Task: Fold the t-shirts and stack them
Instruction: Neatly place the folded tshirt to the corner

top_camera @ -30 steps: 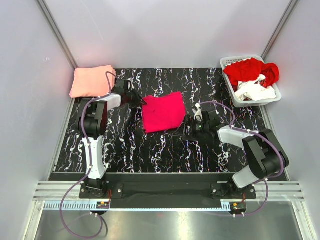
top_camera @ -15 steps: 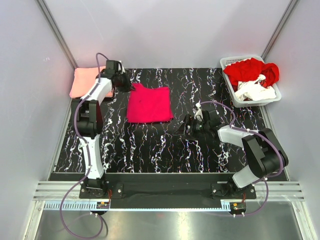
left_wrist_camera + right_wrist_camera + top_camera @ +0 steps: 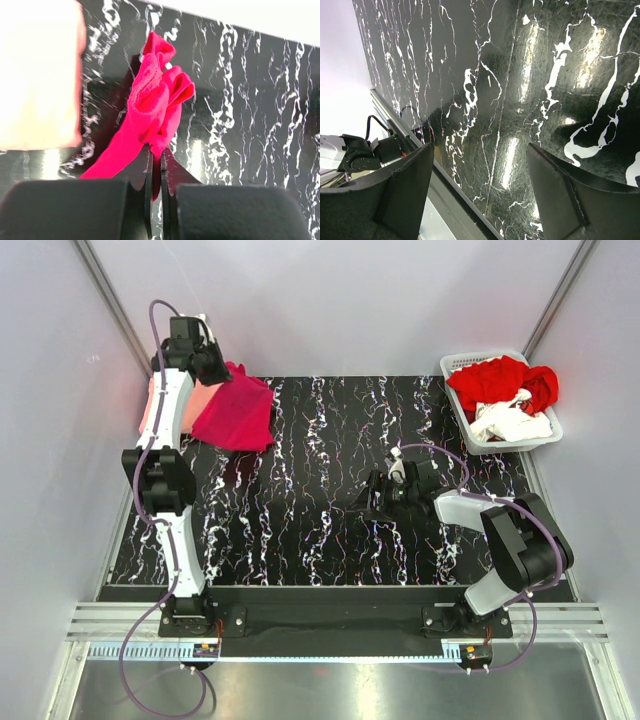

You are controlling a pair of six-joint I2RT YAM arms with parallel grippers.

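1. Since a second ago, the left hand (image 3: 218,368) has been carrying the magenta-pink t-shirt (image 3: 238,415) from the middle of the counter (image 3: 320,540) to the far left corner, where it is now draping partly over the folded salmon-pink t-shirt (image 3: 203,400).
2. The left hand is pinching a bunched edge of that magenta cloth, fingers together.
3. The right hand (image 3: 372,495) is hovering low over the bare counter, fingers wide apart and gripping nothing.
4. A red t-shirt (image 3: 495,380) and a white t-shirt (image 3: 512,422) are lying heaped in the basket (image 3: 553,432) at far right.

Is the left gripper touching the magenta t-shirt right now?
Touching. In the left wrist view, the left gripper is shut on a bunched fold of the magenta t-shirt.
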